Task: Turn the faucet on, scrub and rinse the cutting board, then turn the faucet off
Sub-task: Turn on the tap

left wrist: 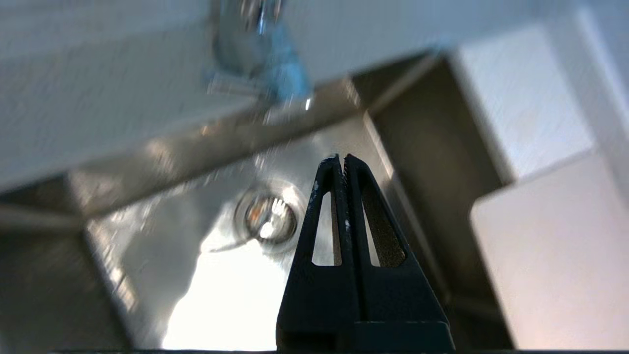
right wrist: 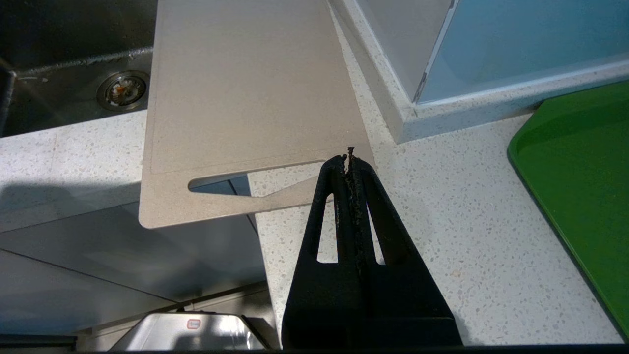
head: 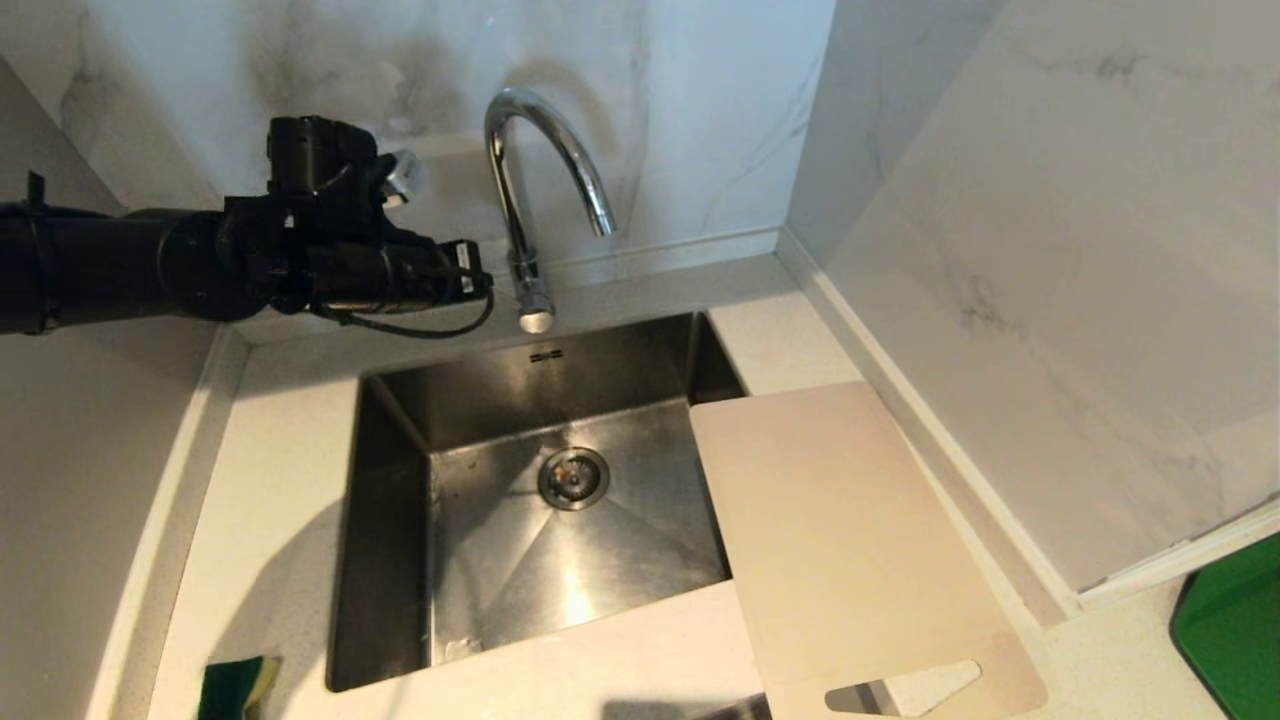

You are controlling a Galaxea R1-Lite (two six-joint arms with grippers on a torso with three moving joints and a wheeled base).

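**Left arm nears the tap; board waits dry at the sink's edge**

The faucet (head: 530, 200) stands behind the sink (head: 400, 400), its arched spout reaching over the basin and its small lever (head: 536, 318) jutting forward at the base. No water shows at the spout. The left gripper (left wrist: 342, 158) sits at the end of the arm stretched in from the left, just beside the faucet's stem and above the counter behind the sink; its fingers are pressed together and hold nothing.

Opening the tap looks like the step in hand. With the fingers closed, the tips can serve as a blunt pusher: come in low at the lever, meet it squarely near its end, and nudge in one smooth stroke, not a jab, so the tips do not slide off the rounded chrome.

The cutting board (head: 850, 540) lies flat on the counter right of the sink, one long edge overhanging the basin, its slotted end jutting past the counter's front. The right gripper (right wrist: 350, 160) hangs near that end, fingers together, empty.

The basin holds only its drain strainer (head: 573, 477). A green-and-yellow sponge (head: 235, 688) lies on the counter at the sink's front left corner; a green slab (head: 1235, 640) sits far right.
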